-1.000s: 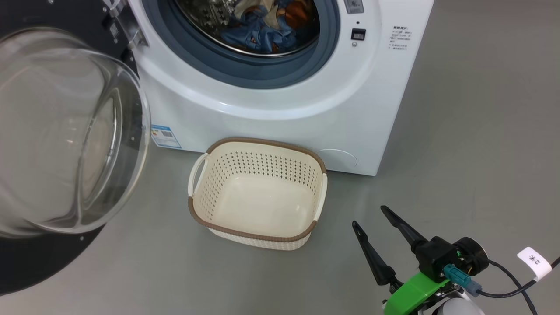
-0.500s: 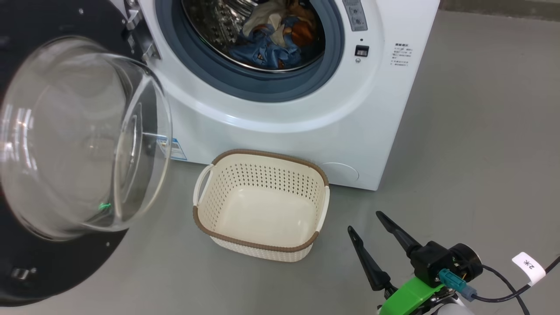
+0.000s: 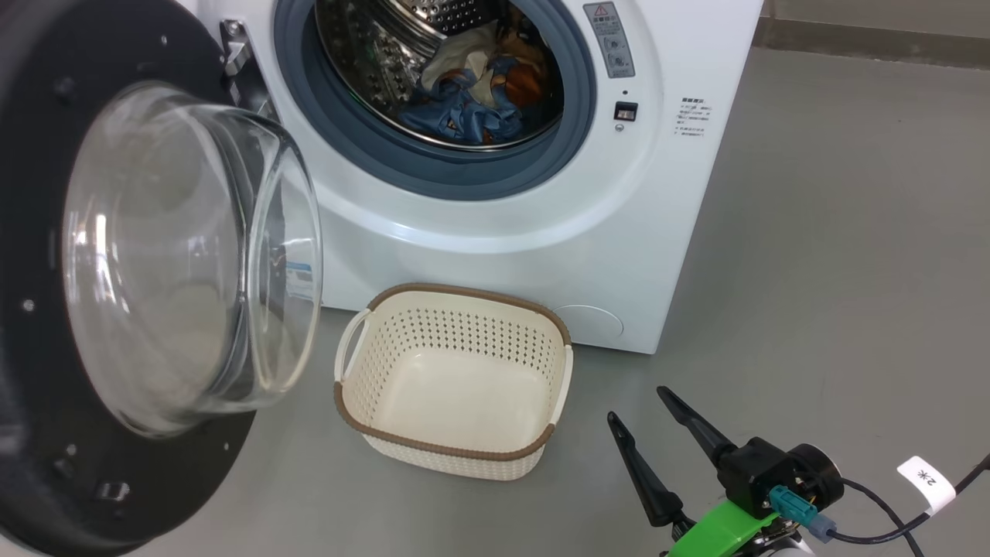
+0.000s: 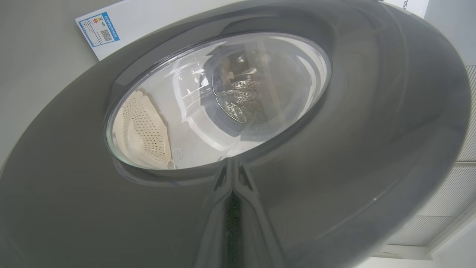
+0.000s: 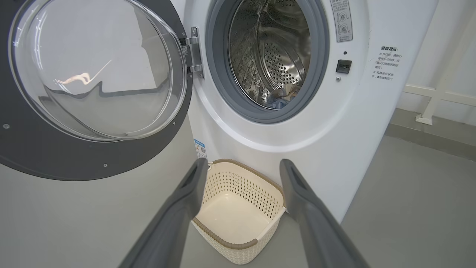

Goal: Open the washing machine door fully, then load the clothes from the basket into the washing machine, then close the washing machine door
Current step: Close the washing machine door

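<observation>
The white washing machine (image 3: 495,255) stands with its round black door (image 3: 46,193) swung out on the left, glass bowl facing right. Blue and orange clothes (image 3: 472,100) lie in the steel drum, and they also show low in the drum (image 5: 280,98) in the right wrist view. The cream basket (image 3: 456,452) sits empty on the floor in front of the machine. My left gripper (image 4: 233,193) is shut, its tips against the door's glossy outer face (image 4: 334,186). My right gripper (image 3: 636,404) hangs open to the right of the basket, holding nothing, with its fingers framing the basket (image 5: 227,242).
Grey floor stretches to the right of the machine. A white rail (image 5: 431,100) and wall stand behind on the right. A black cable with a white tag (image 3: 924,481) trails from my right wrist. A blue energy sticker (image 4: 98,32) marks the machine's lower front.
The head camera has shifted, showing more of the drum. The door has swung somewhat rightward, towards the basket and the machine. My right gripper stays open in the same place.
</observation>
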You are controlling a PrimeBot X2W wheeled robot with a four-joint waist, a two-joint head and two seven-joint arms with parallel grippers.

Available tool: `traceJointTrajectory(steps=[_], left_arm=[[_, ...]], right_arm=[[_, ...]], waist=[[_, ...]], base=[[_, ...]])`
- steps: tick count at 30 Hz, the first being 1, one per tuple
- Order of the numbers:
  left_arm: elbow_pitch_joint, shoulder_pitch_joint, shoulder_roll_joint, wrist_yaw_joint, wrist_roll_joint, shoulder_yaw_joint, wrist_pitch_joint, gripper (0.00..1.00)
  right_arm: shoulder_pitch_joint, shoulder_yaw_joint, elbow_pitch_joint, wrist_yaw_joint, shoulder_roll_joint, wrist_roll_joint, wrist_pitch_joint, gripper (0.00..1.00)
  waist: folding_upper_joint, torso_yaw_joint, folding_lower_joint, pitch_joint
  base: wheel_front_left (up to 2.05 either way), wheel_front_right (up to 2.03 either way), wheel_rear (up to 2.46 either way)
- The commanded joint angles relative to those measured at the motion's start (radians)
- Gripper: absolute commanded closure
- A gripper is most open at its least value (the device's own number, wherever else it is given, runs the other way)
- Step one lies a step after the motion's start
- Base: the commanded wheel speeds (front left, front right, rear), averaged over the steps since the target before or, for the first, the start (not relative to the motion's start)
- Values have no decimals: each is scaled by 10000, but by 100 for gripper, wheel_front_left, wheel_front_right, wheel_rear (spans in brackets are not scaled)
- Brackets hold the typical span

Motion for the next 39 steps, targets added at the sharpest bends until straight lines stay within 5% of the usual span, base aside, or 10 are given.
traceJointTrajectory(steps=[1, 20, 39], left_arm=[[-485, 62, 326, 62, -143, 105, 224, 100], [-3126, 961, -1909, 728, -858, -372, 858, 100], [-3385, 944, -3230, 528, -1391, -1378, 371, 100]], right_arm=[[-2, 246, -209, 16, 71, 61, -119, 0], [-65, 25, -240, 16, 150, 77, -119, 0], [-150, -55, -255, 16, 187, 64, -119, 0]], waist=[[0, -45, 0, -38], [0, -463, 0, 24], [0, -1326, 0, 123]], base=[[0, 0, 0], [0, 0, 0], [0, 0, 0]])
